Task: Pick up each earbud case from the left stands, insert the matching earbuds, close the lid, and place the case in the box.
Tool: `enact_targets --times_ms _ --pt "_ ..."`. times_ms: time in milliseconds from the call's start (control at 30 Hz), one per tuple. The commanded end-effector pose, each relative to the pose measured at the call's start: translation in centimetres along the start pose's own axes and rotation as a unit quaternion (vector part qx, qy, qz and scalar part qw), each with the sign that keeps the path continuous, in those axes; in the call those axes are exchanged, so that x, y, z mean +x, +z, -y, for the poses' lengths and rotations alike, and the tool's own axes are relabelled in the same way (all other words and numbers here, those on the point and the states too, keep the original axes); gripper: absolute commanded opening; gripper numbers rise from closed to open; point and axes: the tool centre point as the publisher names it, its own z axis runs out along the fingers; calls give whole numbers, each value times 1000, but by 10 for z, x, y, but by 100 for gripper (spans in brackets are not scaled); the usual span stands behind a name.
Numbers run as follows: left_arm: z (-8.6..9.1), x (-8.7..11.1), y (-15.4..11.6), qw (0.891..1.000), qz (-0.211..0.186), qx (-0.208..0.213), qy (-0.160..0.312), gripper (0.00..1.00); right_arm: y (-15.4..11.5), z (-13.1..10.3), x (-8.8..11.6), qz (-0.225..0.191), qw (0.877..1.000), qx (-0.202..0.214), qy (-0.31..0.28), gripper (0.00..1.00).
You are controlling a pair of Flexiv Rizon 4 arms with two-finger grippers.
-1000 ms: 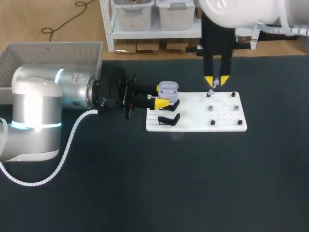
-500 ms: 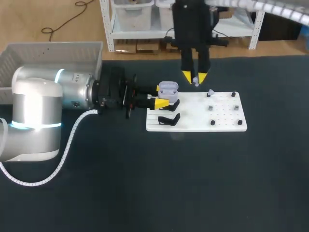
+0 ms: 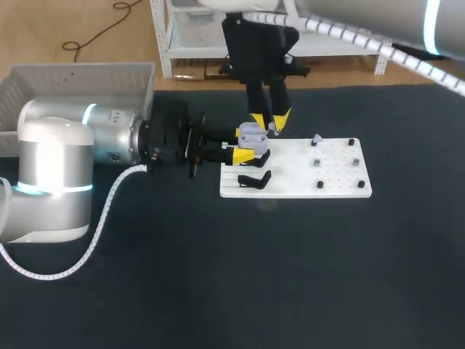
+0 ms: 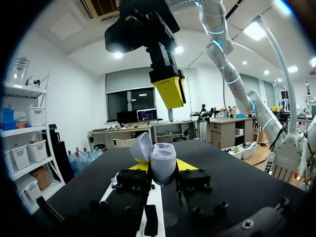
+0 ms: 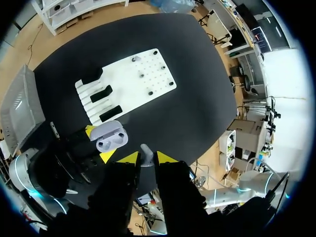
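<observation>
An open lavender earbud case [image 3: 253, 132] is held above the left end of the white board [image 3: 334, 182], with my left gripper [image 3: 245, 149] shut on it. In the left wrist view the case [image 4: 159, 159] stands between the yellow tips, lid up. My right gripper [image 3: 270, 122] hangs just right of and above the case, shut on a small lavender earbud [image 3: 272, 130]. From the right wrist the earbud [image 5: 146, 152] shows between the fingertips, and the case [image 5: 109, 137] lies below with both sockets showing. Another earbud [image 3: 317, 138] sits on the board.
Black stands [image 3: 254, 179] sit on the board's left end, small pegs [image 3: 318, 162] on its right half. A grey box [image 3: 73, 76] stands at the table's back left, behind my left arm. Bare dark table lies in front of the board.
My right arm has swung left from over the board's right part to just beside the open case, carrying the earbud. The left arm and case have stayed still.
</observation>
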Motion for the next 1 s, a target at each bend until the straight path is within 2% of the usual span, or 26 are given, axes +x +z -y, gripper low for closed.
enact_targets --times_ms 33,400,467,733,1000 --pt "1 0 0 1000 0 -3 1 0 -3 -3 -1 -2 1000 11 0 0" --pt "1 0 0 1000 0 -3 1 0 -3 -3 -1 -2 1000 11 0 0" --pt "1 0 0 1000 0 -3 1 0 -2 -12 1 16 999 22 20 0" --pt "1 0 0 1000 0 -3 1 0 -4 -14 7 -4 995 -29 98 0" --pt "1 0 0 1000 0 -3 1 0 -4 -17 14 -24 991 -37 130 0"
